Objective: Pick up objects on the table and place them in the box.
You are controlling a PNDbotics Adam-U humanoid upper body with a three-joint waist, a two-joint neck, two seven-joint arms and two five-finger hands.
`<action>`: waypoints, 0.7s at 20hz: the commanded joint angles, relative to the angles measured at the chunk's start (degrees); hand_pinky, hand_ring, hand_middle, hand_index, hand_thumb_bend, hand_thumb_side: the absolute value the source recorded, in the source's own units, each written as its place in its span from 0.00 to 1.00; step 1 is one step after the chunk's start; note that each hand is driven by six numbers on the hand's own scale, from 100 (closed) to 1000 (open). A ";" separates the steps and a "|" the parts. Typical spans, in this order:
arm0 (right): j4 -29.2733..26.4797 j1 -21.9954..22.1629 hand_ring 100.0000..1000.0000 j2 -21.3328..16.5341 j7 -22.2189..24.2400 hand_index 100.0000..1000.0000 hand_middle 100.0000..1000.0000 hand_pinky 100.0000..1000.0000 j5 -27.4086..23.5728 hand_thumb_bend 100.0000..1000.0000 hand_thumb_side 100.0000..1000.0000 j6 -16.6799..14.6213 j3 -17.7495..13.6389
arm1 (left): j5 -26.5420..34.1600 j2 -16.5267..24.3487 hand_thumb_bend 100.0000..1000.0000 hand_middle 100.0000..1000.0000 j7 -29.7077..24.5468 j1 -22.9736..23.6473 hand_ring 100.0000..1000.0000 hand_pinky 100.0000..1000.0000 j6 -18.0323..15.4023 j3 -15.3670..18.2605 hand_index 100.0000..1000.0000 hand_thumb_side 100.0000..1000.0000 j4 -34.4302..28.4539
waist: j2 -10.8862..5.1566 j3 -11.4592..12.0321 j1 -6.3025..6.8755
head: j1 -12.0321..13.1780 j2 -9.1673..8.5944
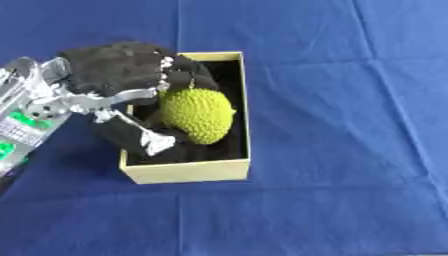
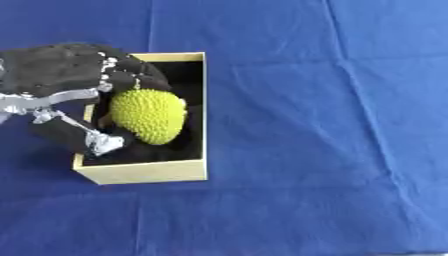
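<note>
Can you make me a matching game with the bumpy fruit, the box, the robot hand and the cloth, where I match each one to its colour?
Things:
1. bumpy fruit
2. box
3. left hand
4. tablecloth

Colours:
A. blue
B. black with silver
C. yellow-green
D. pale tan outside, black inside

Pairs: 1-C, 2-D, 3-B, 4-A.

The left hand curls round the bumpy fruit over the open box, which sits on the tablecloth.
</note>
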 commanded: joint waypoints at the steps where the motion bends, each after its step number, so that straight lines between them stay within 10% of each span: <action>1: -0.85 -0.32 0.80 -1.16 0.05 0.75 0.52 0.86 -0.53 0.00 0.38 0.00 -1.04 | -2.15 0.46 0.32 0.86 -1.01 -0.53 0.88 0.89 -0.33 1.66 0.96 0.57 -0.34 | -1.39 0.01 -0.08 | 0.04 -0.22; 7: -0.85 -0.31 0.79 -1.19 -0.27 0.75 0.52 0.86 -0.80 0.00 0.36 -0.26 -1.20 | -1.60 0.28 0.30 0.85 5.17 1.47 0.87 0.88 3.05 6.99 0.95 0.61 -3.44 | -1.59 0.35 -0.24 | -0.18 -0.54; 14: -0.85 0.04 0.79 -0.99 -0.78 0.75 0.52 0.86 -0.97 0.00 0.36 -0.15 -1.65 | 9.59 -0.79 0.00 0.77 18.90 5.05 0.78 0.78 7.56 16.83 0.90 0.53 -9.88 | -1.94 0.91 -0.45 | -1.20 -0.96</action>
